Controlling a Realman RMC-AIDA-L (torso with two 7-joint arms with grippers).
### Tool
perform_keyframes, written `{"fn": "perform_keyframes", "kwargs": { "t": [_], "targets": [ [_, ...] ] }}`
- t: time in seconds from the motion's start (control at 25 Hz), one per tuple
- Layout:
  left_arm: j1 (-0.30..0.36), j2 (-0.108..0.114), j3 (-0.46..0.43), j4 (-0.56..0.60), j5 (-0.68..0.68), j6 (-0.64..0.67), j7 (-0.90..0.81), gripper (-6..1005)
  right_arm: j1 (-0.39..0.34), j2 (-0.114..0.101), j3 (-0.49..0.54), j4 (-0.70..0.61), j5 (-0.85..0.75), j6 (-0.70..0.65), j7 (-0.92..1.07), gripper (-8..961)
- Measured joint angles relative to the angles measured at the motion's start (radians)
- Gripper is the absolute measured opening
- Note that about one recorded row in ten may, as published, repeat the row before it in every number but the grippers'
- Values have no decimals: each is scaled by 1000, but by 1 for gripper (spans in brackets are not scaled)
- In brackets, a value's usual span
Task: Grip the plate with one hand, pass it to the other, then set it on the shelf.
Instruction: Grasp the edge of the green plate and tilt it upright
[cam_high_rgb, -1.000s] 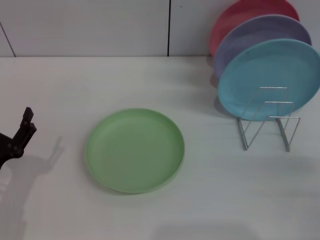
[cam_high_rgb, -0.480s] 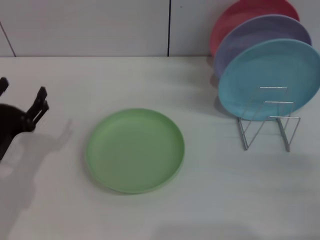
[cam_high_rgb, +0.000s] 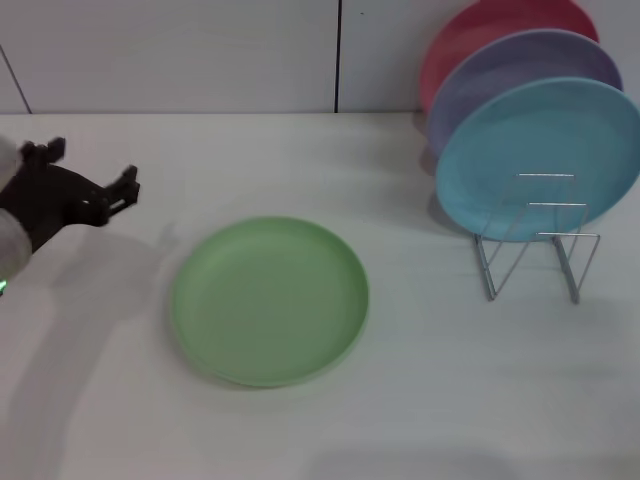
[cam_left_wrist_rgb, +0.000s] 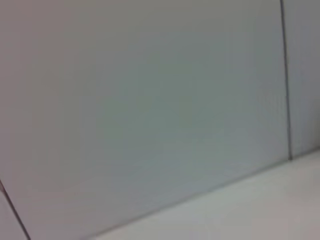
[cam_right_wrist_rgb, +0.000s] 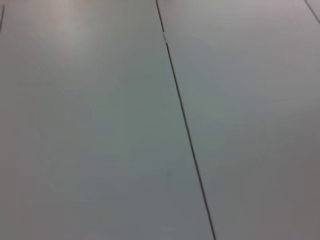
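The light green plate (cam_high_rgb: 270, 300) lies flat on the white table (cam_high_rgb: 420, 400), in the middle of the head view. The silver wire shelf (cam_high_rgb: 540, 245) stands at the right and holds other plates at its back slots. My left gripper (cam_high_rgb: 88, 172) is open and empty, raised above the table to the left of the green plate and apart from it. My right gripper is out of view. Both wrist views show the grey wall panels, and the left one also shows some of the white table top.
A light blue plate (cam_high_rgb: 540, 160), a lavender plate (cam_high_rgb: 520, 70) and a pink plate (cam_high_rgb: 490, 30) stand upright in the shelf. The grey wall (cam_high_rgb: 200, 50) rises behind the table's far edge.
My left gripper has moved toward the wall and to the right from the left edge, closer to the green plate. The plate and shelf have not moved.
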Motion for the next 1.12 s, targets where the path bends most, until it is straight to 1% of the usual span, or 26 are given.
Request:
{"fn": "perform_keyframes", "kwargs": {
  "t": [0.04, 0.08, 0.12, 0.16, 0.2, 0.28, 0.36, 0.48, 0.56, 0.76, 1.0, 1.12],
  "targets": [
    [2, -16, -16, -50, 0, -90, 13, 861, 2, 0, 0, 0, -2, 3, 0, 842],
    [4, -30, -27, -80, -1, -145, 26, 861, 4, 0, 0, 1, -3, 8, 0, 842],
    [7, -58, -53, -132, -3, -248, 49, 861, 5, 0, 0, 1, -3, 13, 0, 842],
    [8, -80, -74, -164, -4, -321, 65, 861, 5, 0, 0, 0, -4, 18, 0, 841],
    [7, -95, -88, -189, -6, -379, 75, 861, 6, 0, 0, 0, -4, 23, 0, 841],
    [-3, -107, -100, -226, -15, -478, 74, 861, 7, 0, 0, -1, -10, 30, 0, 842],
    [-21, -105, -101, -239, -42, -539, 60, 861, 7, 0, 0, -2, -14, 38, 0, 842],
    [-53, -104, -124, -237, -113, -617, 56, 861, 6, 0, 0, -4, -15, 47, 0, 842],
    [-63, -104, -130, -230, -134, -638, 57, 861, 4, -1, 0, -5, -15, 49, 0, 842],
    [-82, -107, -125, -184, -140, -635, 55, 862, -2, -2, 0, -12, -15, 52, 0, 841],
    [-141, -109, -130, -36, -178, -600, 53, 862, -3, -4, 0, -14, -15, 55, -5, 841],
    [-162, -110, -132, 14, -194, -589, 52, 862, -2, -5, 0, -19, -16, 63, -5, 841]
  ]
}}
